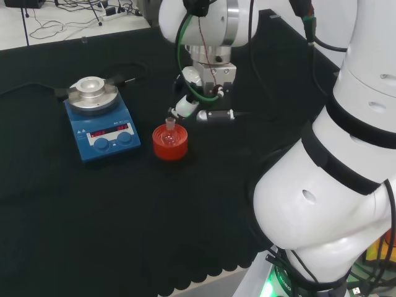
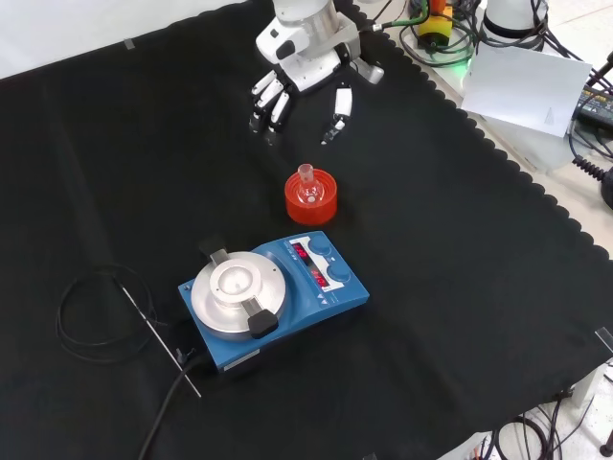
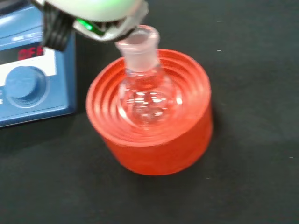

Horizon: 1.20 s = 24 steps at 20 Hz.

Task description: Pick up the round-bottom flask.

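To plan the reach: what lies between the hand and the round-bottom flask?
Only bare black cloth, in the front view, between hand and round-bottom flask.

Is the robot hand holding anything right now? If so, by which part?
Nothing. The robot hand is open, apart from the round-bottom flask, which sits in its red ribbed stand.

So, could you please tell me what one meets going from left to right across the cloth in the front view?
Coiled black cable → blue hotplate stirrer → red ribbed stand holding the round-bottom flask.
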{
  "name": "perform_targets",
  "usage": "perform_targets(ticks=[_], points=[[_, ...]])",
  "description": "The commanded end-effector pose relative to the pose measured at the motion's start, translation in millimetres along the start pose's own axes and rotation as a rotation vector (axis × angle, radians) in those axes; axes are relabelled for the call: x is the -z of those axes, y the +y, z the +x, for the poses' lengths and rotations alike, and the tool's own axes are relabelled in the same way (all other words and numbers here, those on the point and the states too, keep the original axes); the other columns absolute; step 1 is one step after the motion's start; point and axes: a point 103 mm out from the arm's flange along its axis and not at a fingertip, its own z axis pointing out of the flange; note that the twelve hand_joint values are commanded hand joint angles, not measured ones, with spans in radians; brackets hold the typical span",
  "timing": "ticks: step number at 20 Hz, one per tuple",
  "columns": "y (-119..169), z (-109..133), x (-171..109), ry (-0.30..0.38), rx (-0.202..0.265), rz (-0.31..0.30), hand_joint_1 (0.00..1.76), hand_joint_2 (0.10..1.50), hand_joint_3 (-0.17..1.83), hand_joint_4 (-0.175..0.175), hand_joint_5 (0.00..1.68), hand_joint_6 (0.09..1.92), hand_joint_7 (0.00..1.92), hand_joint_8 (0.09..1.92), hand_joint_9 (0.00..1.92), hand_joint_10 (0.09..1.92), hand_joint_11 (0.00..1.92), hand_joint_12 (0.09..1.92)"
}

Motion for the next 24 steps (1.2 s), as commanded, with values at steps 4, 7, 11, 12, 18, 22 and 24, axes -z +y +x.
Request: perform_targets(ticks=[4,7,11,12,18,22,24], points=[[2,9,-27,0.034,0.011,0.039,0.97,0.56,0.7,-0.027,0.66,0.29,0.19,0.64,0.43,0.66,0.21,1.37],[3,7,-29,0.03,0.012,0.04,0.97,0.56,0.7,-0.028,0.67,0.32,0.19,0.64,0.43,0.66,0.22,1.38],[8,5,-32,0.026,0.004,0.047,0.97,0.56,0.7,-0.029,0.69,0.34,0.19,0.64,0.43,0.66,0.22,1.38],[9,4,-32,0.026,0.002,0.046,0.97,0.56,0.7,-0.03,0.69,0.38,0.19,0.64,0.43,0.66,0.22,1.38],[15,2,-36,0.032,0.002,0.036,0.97,0.56,0.71,-0.031,0.64,0.55,0.19,0.65,0.43,0.66,0.22,1.38],[15,0,-37,0.04,0.009,0.014,0.97,0.56,0.71,-0.033,0.64,0.58,0.19,0.65,0.43,0.66,0.23,1.38],[18,2,-39,0.037,0.014,0.0,0.98,0.56,0.71,-0.035,0.65,0.59,0.19,0.65,0.43,0.66,0.23,1.38]])
